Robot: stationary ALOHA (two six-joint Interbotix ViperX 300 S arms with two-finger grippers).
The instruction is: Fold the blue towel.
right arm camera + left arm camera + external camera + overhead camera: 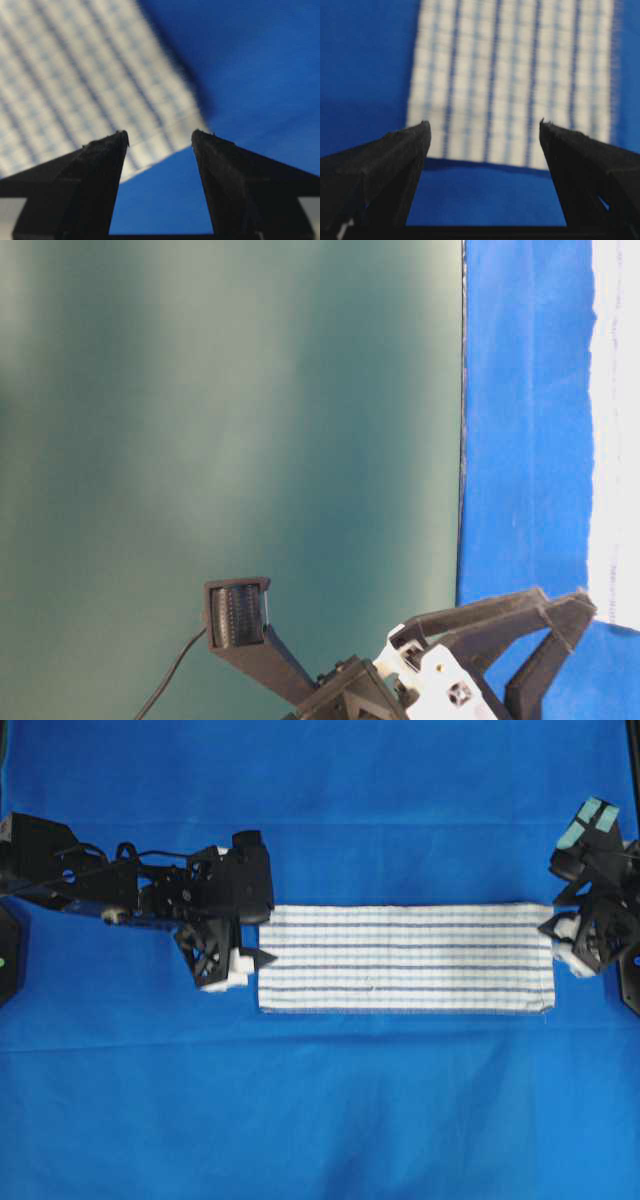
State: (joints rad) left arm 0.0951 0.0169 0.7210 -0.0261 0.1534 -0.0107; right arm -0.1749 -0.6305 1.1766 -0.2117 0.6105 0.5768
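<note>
Towel (405,958) lies flat on the blue table cover (320,1120) as a long narrow strip, white weave with thin light-blue and dark-blue stripes running lengthwise, faint check between them. Edges look straight, corners square, surface smooth.

Left claw (238,968) sits just off the strip's left short end, fingers spread, nothing in them. In the left wrist view the towel end (512,80) reaches back between the fingers (417,132), with no bare cover between fingertips and towel.

Right claw (562,938) is at the strip's right short end, also spread and empty. In the right wrist view the towel's corner (90,80) is at the right fingertip. Contact with the hem: can't tell.
</note>
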